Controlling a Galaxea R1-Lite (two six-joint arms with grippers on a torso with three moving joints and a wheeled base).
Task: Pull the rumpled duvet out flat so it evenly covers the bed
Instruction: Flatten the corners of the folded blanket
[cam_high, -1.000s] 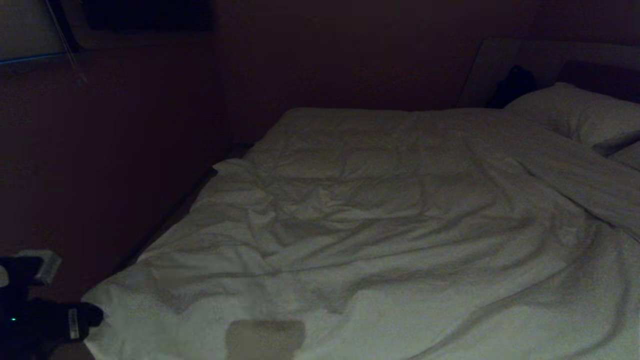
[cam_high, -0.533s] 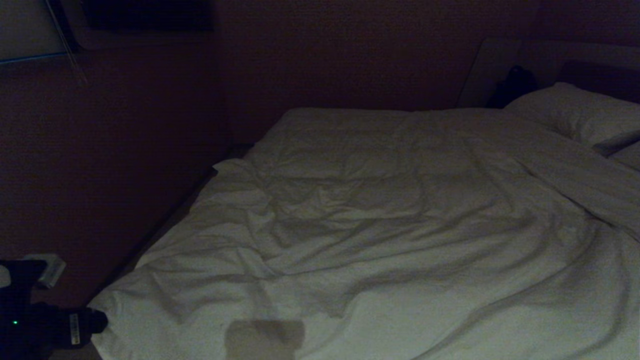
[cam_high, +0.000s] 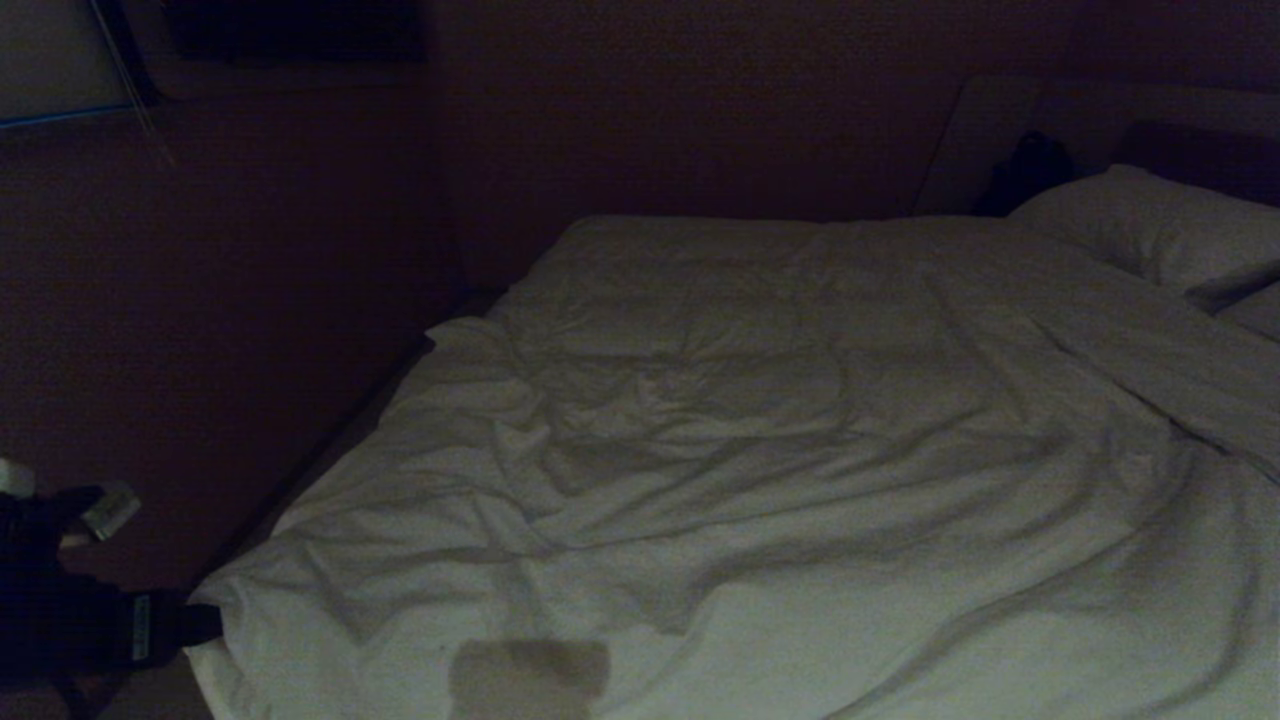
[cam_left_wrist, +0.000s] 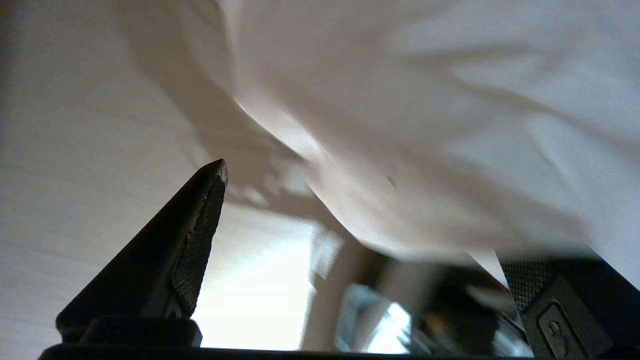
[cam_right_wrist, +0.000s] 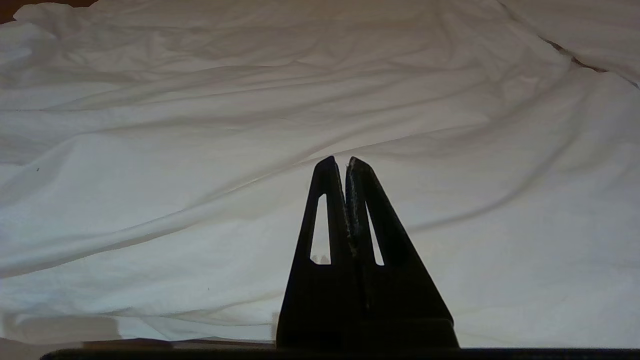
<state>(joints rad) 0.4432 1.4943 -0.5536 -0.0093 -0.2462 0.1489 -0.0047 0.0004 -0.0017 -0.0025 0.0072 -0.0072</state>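
Observation:
The white duvet (cam_high: 760, 470) lies spread over the bed (cam_high: 340, 440), creased across its middle and near side. My left gripper (cam_high: 190, 625) is at the duvet's near left corner, low beside the bed. In the left wrist view the left gripper (cam_left_wrist: 362, 212) is open, its jaws wide apart. A fold of the duvet (cam_left_wrist: 425, 150) hangs over one finger, and nothing is pinched. My right gripper (cam_right_wrist: 346, 160) is shut and empty, hovering over the duvet (cam_right_wrist: 200, 150); it is out of the head view.
A white pillow (cam_high: 1150, 225) lies at the far right against the dark headboard (cam_high: 1200, 150), with a dark object (cam_high: 1030, 165) beside it. A dark wall and a strip of floor (cam_high: 200, 400) run along the bed's left side.
My left arm has turned at the wrist and shifted a little beside the bed. The duvet's near left corner has slid slightly to the right. The right gripper has stayed still.

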